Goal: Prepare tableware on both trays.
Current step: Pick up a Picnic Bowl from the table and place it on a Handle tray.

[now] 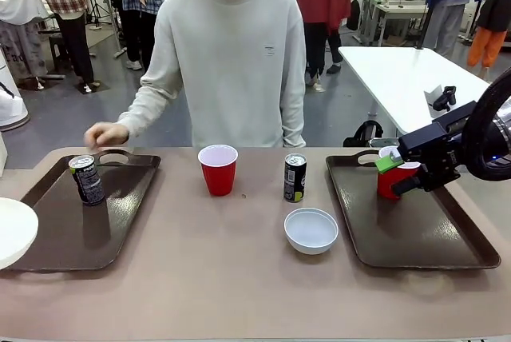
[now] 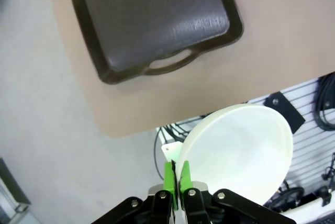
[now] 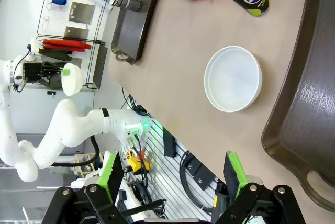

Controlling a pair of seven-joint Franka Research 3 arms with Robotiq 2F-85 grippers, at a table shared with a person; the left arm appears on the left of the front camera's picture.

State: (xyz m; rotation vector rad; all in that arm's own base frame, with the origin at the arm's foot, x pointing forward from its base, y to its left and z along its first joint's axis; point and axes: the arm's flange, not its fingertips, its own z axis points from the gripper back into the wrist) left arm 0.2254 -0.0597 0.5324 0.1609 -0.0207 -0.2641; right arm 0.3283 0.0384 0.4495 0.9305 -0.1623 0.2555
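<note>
Left wrist view shows the left tool [image 2: 177, 169] clamped shut on the rim of the white bowl [image 2: 241, 150], held just past the worktop [image 2: 272, 56] edge, with the dark brown tray [image 2: 157, 20] lying at 12 o'clock, nearest this arm.

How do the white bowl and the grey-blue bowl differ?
The white bowl is held by its rim in the left gripper, lifted off the table; the grey-blue bowl rests flat on the table between the left tray and right tray. The white bowl is bright white; the grey-blue bowl has a duller, cooler tint. Both are shallow, round and empty.
</note>
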